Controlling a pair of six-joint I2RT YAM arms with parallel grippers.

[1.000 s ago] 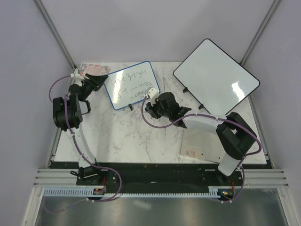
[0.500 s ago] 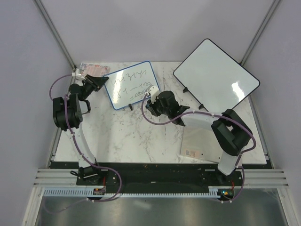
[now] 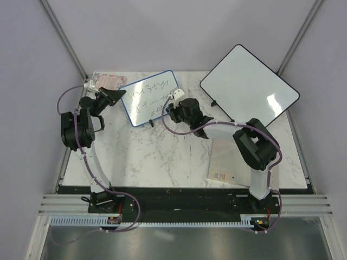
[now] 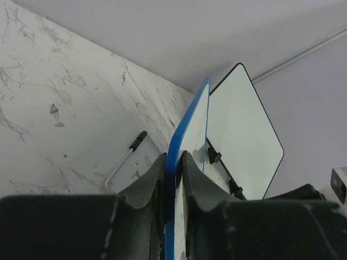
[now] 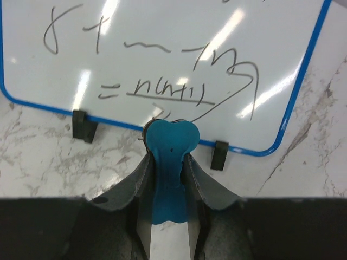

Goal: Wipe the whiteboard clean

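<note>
The small blue-framed whiteboard with black scribbles stands tilted at the back of the table. My left gripper is shut on its left edge; in the left wrist view the blue frame runs up between the fingers. My right gripper is shut on a blue eraser, whose tip is in front of the board's lower edge by the scribbles. The board's face fills the right wrist view, with two black feet below it.
A larger black-framed blank whiteboard leans at the back right. A flat beige sheet with a barcode label lies under the right arm. A pink-and-white object sits at the back left corner. The small board's rear leg rests on the marble.
My right gripper has moved toward the back of the table with the eraser, from the board's lower right corner toward its lower edge. The left gripper keeps its hold on the board.
</note>
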